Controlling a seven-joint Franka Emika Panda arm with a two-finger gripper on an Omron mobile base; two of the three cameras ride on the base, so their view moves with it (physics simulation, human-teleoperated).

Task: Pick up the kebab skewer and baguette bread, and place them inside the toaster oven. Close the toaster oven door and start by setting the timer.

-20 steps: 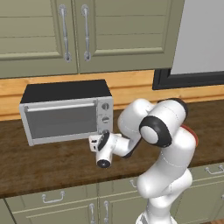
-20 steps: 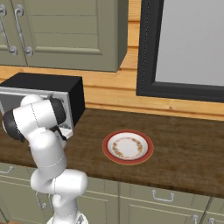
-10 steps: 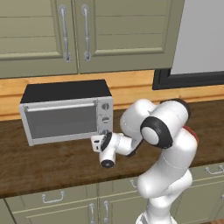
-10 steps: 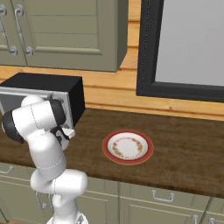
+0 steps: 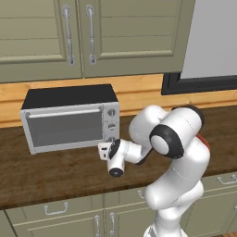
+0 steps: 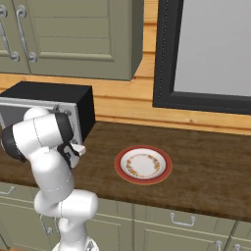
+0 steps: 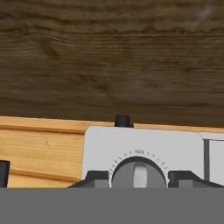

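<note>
Two olive cupboard doors (image 5: 69, 37) hung above the dark wood counter (image 5: 55, 176), backed by pale timber wall. The toaster oven (image 5: 69, 118) stood there, its door (image 5: 65, 128) shut. The pincer (image 7: 139, 177) straddled the lowest knob (image 7: 139, 174), fingers spread either side. Further right lay a red-rimmed plate (image 6: 143, 164).

No readable text, brand or number appeared anywhere. In the hand view, a knob (image 7: 139, 173) on the toaster oven (image 5: 69, 119) was ringed by an arc of small tick marks with a tiny dark mark at the top, too small and blurred to make out as characters.
</note>
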